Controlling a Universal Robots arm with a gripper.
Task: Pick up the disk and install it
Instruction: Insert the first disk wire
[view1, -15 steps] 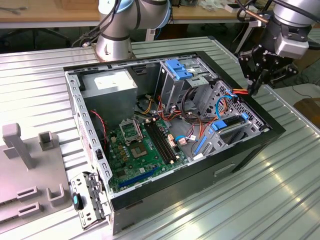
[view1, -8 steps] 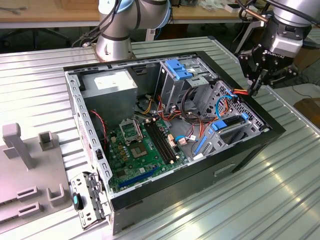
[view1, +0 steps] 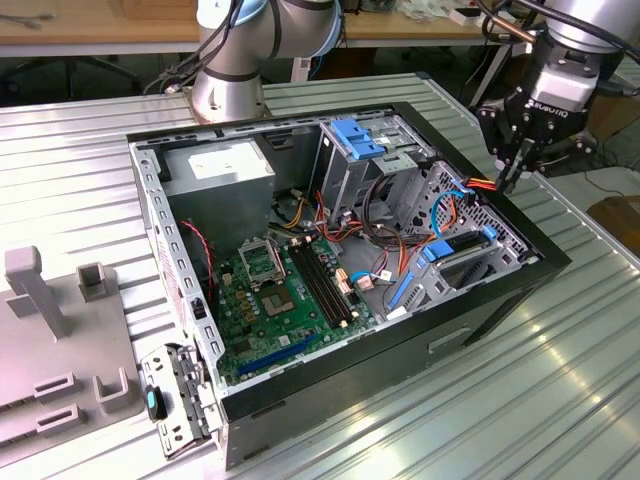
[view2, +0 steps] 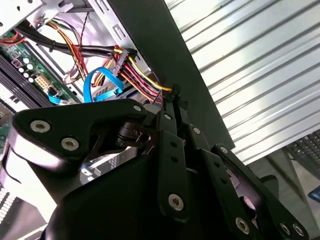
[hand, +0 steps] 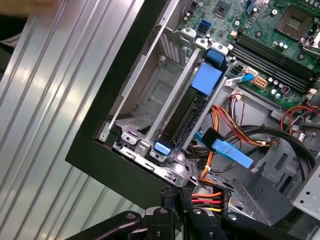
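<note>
The disk, dark with blue carrier ends, lies seated in the drive bay at the corner of the open computer case on the exterior view's right. The first wrist view has the disk standing on edge between metal rails, a blue handle at its end. My gripper hangs over the case's right wall, above and behind the disk. Its fingers are shut together on the end of a red, orange and yellow power cable. That cable runs from my gripper into the case.
A green motherboard fills the case floor, with a power supply at the back left and a blue-latched drive cage behind. Grey fixtures stand at the exterior view's left. The arm's base sits behind the case.
</note>
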